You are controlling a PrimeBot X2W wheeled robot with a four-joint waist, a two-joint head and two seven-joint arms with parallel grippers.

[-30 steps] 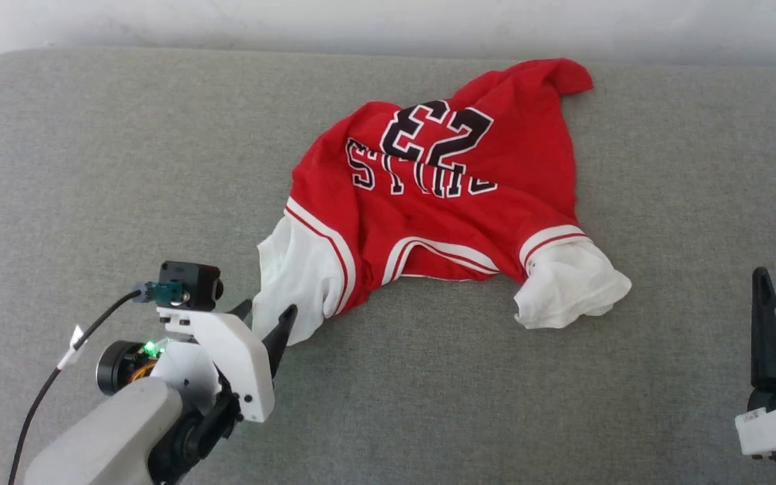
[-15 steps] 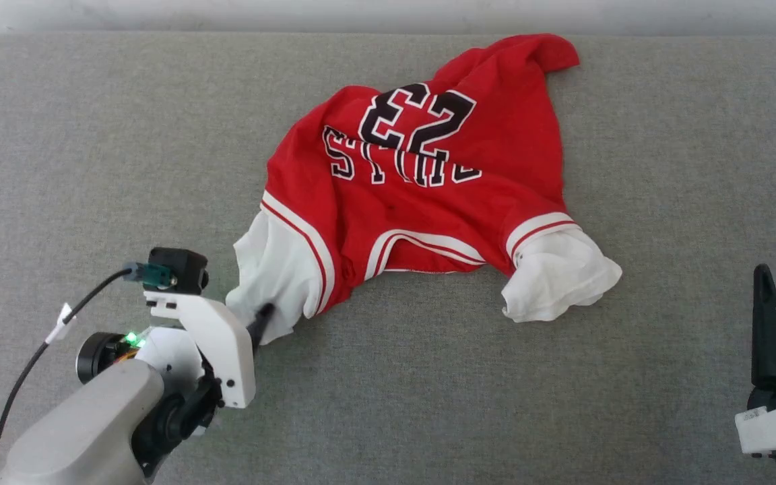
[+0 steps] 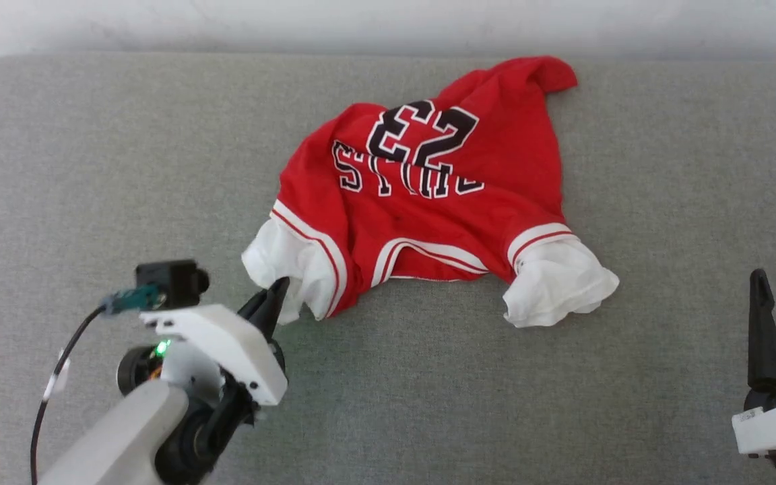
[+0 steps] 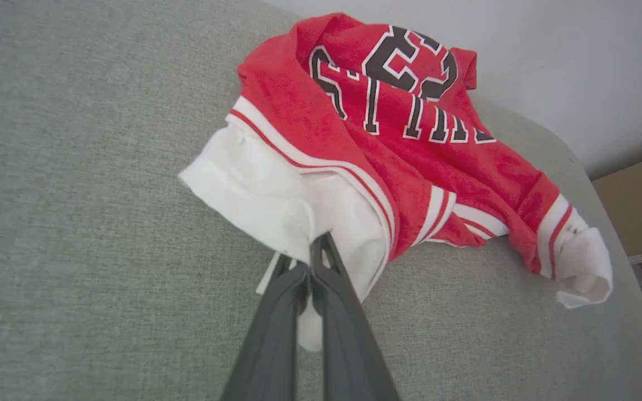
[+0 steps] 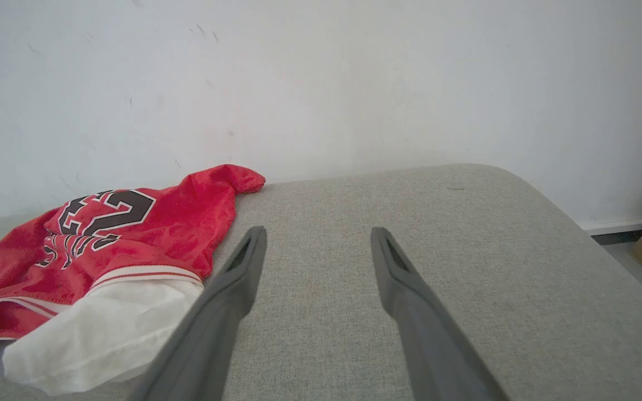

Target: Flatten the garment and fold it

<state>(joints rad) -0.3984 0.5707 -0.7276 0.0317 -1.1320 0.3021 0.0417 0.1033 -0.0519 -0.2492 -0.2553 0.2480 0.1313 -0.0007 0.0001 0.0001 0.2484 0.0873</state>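
One sleeve of the crumpled shirt, heaped on the cushion, is clenched in the left jaws while the right jaws gape idle well apart, flattening apparently just starting; the next move likely calls for drawing that sleeve outward and taut.

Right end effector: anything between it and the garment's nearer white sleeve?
Nothing visible: bare grey cushion lies between the open right end effector and the white sleeve of the garment. The left end effector is shut on the other sleeve.
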